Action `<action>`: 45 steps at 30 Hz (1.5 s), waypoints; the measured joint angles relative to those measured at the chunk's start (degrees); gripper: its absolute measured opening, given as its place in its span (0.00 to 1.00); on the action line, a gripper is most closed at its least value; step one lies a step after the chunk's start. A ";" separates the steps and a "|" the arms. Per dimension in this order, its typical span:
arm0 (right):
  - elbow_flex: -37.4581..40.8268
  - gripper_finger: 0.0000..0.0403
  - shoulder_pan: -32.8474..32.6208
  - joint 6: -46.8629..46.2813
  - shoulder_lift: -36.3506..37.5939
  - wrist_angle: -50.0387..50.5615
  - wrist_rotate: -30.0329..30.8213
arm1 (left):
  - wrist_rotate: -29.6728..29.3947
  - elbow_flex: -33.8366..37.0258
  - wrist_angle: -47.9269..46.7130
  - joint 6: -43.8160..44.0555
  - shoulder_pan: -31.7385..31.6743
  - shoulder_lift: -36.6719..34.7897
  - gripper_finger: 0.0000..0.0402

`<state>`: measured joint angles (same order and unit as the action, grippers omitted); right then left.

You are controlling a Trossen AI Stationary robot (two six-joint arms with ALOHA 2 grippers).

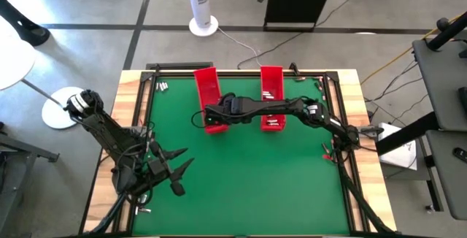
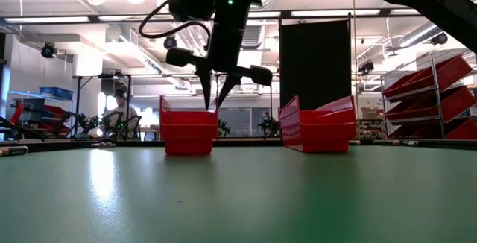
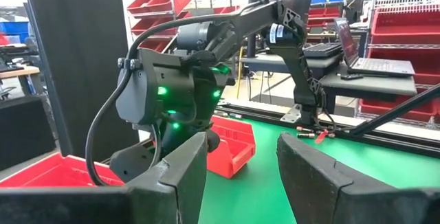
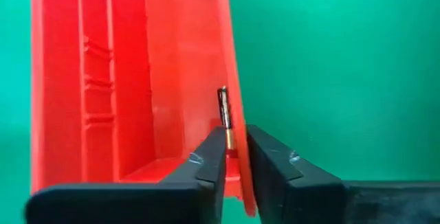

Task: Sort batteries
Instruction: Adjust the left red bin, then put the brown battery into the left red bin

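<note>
Right gripper (image 4: pixel 235 152) hangs over the near end of the left red tray (image 1: pixel 207 96), and its two dark fingers close on the tray's right wall, not on a battery; one battery lies in the tray, just inside that wall; from the low view the fingers point down above that tray, close together at the tips.

Left gripper (image 3: pixel 240 176) waits at the near left part of the green table (image 1: pixel 241 179), with its fingers apart and nothing between them.

I think a battery is light, hard and smooth, so it can slip or roll; it will not bend or squash; holding it near the middle looks safer than by the end, since there it could tip or slide out.

The battery in the left tray is a thin little stick, dark along its side with a gold-coloured bit near the fingers.

More batteries (image 1: pixel 161 87) lie on the table at the far left corner, tiny and pale; some others (image 1: pixel 271 95) seem to lie in the right red tray (image 1: pixel 271 74), but they are too small to tell well.
</note>
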<state>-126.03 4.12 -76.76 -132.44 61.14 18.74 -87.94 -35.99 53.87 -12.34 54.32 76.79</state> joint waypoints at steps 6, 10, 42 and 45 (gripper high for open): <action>1.34 0.03 0.00 -3.65 0.00 -0.18 1.01 | 0.00 0.00 0.00 0.00 0.38 0.00 0.39; 1.91 0.03 0.00 -7.35 0.09 -0.26 1.41 | 0.00 0.00 0.00 -0.02 0.38 0.00 0.39; 1.69 0.43 0.00 -8.35 2.77 -0.70 2.86 | 0.00 0.00 -0.36 -0.65 1.65 0.02 0.39; 1.61 0.51 0.43 -3.86 6.33 -0.35 2.91 | 0.00 0.00 -0.46 -0.41 1.65 0.02 0.39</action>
<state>-124.42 4.55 -80.61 -126.11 60.80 21.66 -87.94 -35.99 53.41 -12.75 55.96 76.82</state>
